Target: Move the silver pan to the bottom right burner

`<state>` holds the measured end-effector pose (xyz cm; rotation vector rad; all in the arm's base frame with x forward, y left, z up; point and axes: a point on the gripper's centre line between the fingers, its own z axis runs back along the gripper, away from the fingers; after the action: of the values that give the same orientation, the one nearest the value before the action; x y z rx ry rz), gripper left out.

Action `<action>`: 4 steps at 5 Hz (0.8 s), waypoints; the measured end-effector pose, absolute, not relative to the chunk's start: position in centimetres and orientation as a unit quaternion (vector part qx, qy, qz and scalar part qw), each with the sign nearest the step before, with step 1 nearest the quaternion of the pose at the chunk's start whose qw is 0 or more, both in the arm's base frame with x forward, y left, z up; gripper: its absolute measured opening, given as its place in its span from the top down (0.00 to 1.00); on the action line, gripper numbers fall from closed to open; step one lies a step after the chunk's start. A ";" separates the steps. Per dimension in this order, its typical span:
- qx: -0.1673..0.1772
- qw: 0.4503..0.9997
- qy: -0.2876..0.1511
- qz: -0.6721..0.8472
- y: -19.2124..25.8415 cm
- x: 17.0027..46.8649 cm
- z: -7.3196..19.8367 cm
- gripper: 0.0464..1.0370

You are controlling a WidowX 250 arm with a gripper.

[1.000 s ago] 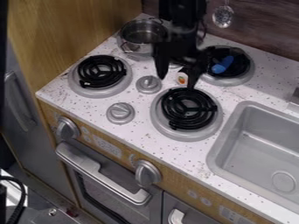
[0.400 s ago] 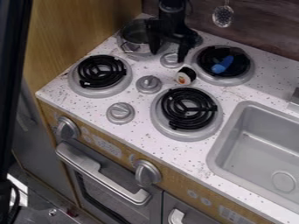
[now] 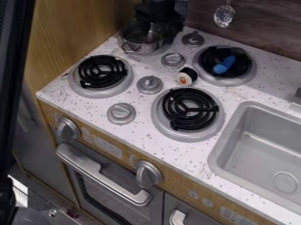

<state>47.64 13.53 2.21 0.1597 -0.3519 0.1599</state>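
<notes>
The black gripper (image 3: 157, 33) is at the back left of the stove, over the right side of the silver pan (image 3: 141, 46). Its fingers stand apart, one over the pan's inside and the other by its right edge. The pan sits upright on the back left burner, partly covered by the gripper; whether they touch I cannot tell. The bottom right burner (image 3: 189, 109) has a bare black coil in a grey ring.
A sushi piece (image 3: 187, 76) lies behind the bottom right burner. The back right burner (image 3: 240, 74) bears a dark pan with a blue object (image 3: 224, 64). Knobs (image 3: 150, 85) stand between burners; the sink (image 3: 258, 149) is at right.
The gripper has moved back and left, from above the sushi piece and middle knobs to the silver pan. The pan, sushi piece and blue object have stayed in place.
</notes>
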 end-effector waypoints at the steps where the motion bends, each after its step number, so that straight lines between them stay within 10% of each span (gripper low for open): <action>1: 0.094 0.975 -0.184 0.085 15.1 49.0 1.1 0.04; 3: 0.073 0.982 -0.143 0.099 16.0 50.1 -2.6 0.09; 4: 0.072 0.982 -0.146 0.096 15.8 50.2 -2.7 0.38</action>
<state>50.25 15.76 -2.66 0.1440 -0.2943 0.1935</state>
